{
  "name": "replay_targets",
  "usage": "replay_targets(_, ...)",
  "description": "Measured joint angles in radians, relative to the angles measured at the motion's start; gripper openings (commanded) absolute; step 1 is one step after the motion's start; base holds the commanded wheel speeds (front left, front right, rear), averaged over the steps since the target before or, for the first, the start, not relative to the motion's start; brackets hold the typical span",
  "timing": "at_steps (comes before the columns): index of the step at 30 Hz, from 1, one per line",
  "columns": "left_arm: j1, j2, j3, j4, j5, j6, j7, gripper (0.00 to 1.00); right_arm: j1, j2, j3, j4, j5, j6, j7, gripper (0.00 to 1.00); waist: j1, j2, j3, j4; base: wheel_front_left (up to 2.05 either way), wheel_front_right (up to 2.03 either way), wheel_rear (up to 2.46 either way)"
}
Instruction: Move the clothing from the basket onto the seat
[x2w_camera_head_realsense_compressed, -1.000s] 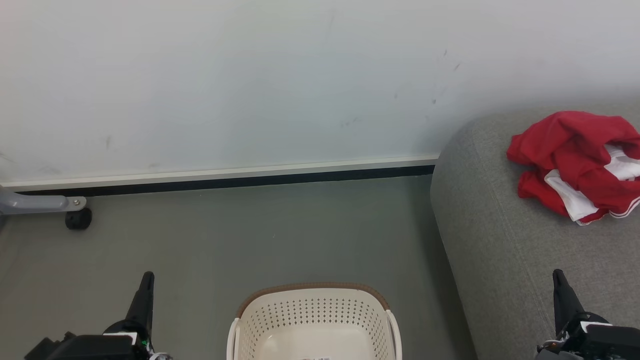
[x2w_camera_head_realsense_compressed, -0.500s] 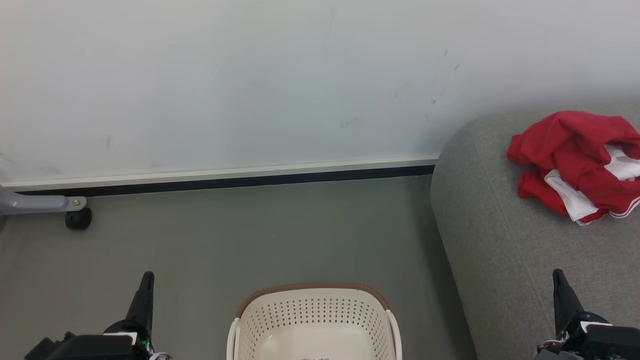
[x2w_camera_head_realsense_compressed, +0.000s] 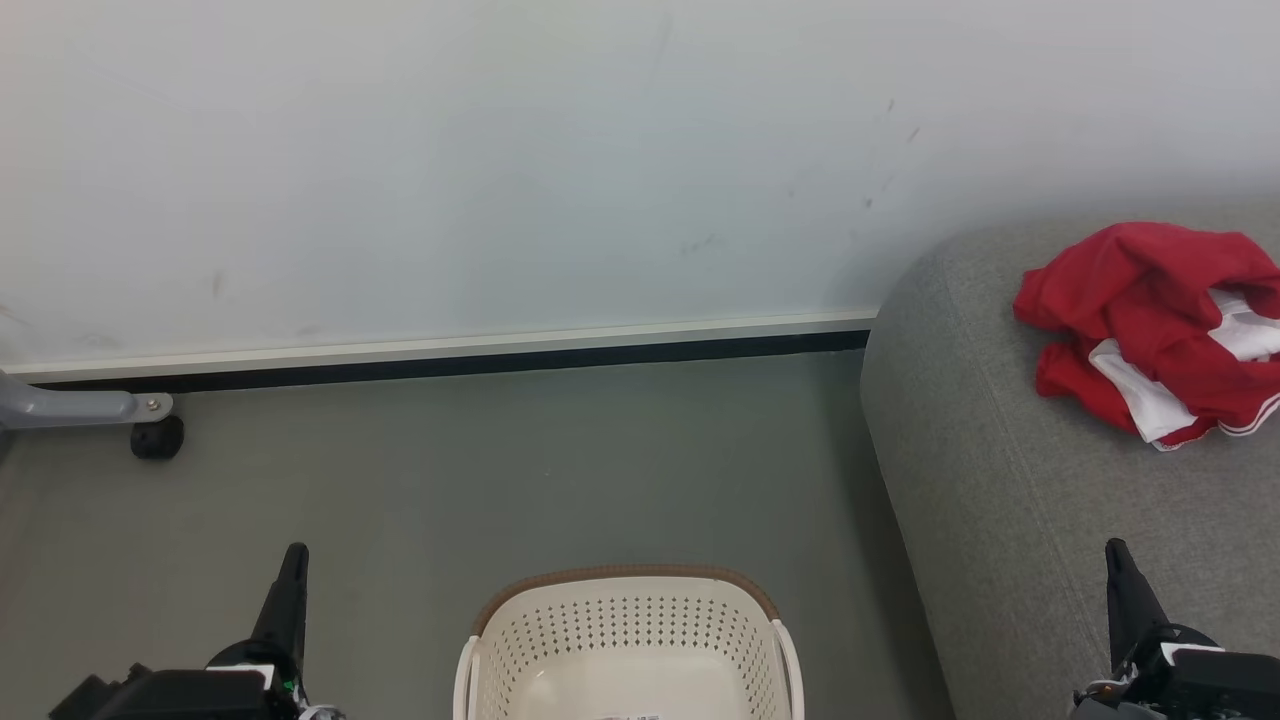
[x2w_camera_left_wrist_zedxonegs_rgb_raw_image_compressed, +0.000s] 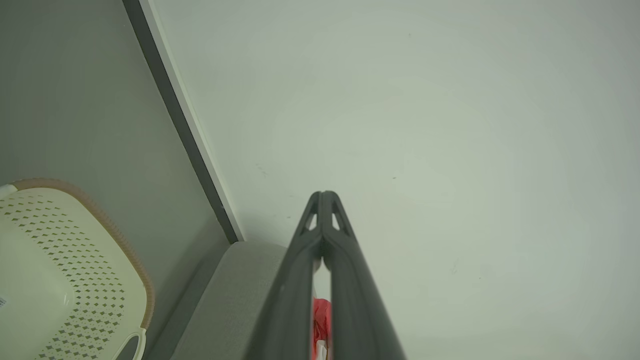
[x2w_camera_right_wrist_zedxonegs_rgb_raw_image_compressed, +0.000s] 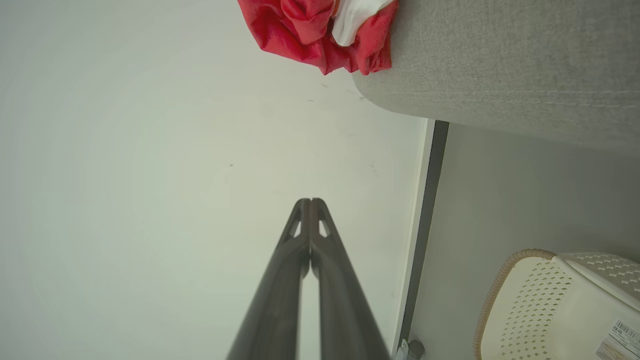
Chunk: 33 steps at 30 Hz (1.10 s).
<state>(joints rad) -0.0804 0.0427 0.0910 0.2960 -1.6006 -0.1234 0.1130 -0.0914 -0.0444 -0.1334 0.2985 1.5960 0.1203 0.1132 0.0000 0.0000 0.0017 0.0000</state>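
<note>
On grey-green floor (x2w_camera_head_realsense_compressed: 500, 470), cream basket (x2w_camera_head_realsense_compressed: 620, 622), grey seat (x2w_camera_head_realsense_compressed: 1000, 500), pale wall (x2w_camera_head_realsense_compressed: 500, 150) behind

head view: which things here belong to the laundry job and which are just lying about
Job:
- clothing, red and white, lying on the seat
- basket, no clothing showing in it
- left gripper and right gripper, both shut, holding nothing

Just there:
- wheeled grey leg by the wall
- skirting board
- floor
</note>
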Motion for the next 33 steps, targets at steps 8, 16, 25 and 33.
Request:
replay_targets(8, 0.000, 0.000, 0.000, 0.000, 0.000, 0.000, 0.000, 0.00, 0.000, 0.000, 0.000, 0.000, 0.000, 0.000, 0.000, 0.00, 0.0000, 0.0000, 0.000, 0.000, 0.00, 0.00, 0.00)
replay_targets(16, 0.000, 0.000, 0.000, 0.000, 0.000, 0.000, 0.000, 0.00, 0.000, 0.000, 0.000, 0.000, 0.000, 0.000, 0.000, 0.00, 0.0000, 0.0000, 0.000, 0.000, 0.00, 0.00, 0.00)
replay_targets(25, 0.000, 0.000, 0.000, 0.000, 0.000, 0.000, 0.000, 0.00, 0.000, 0.000, 0.000, 0.000, 0.000, 0.000, 0.000, 0.00, 0.0000, 0.0000, 0.000, 0.000, 0.00, 0.00, 0.00)
replay_targets(33, 0.000, 0.000, 0.000, 0.000, 0.000, 0.000, 0.000, 0.00, 0.000, 0.000, 0.000, 0.000, 0.000, 0.000, 0.000, 0.00, 0.0000, 0.0000, 0.000, 0.000, 0.00, 0.00, 0.00)
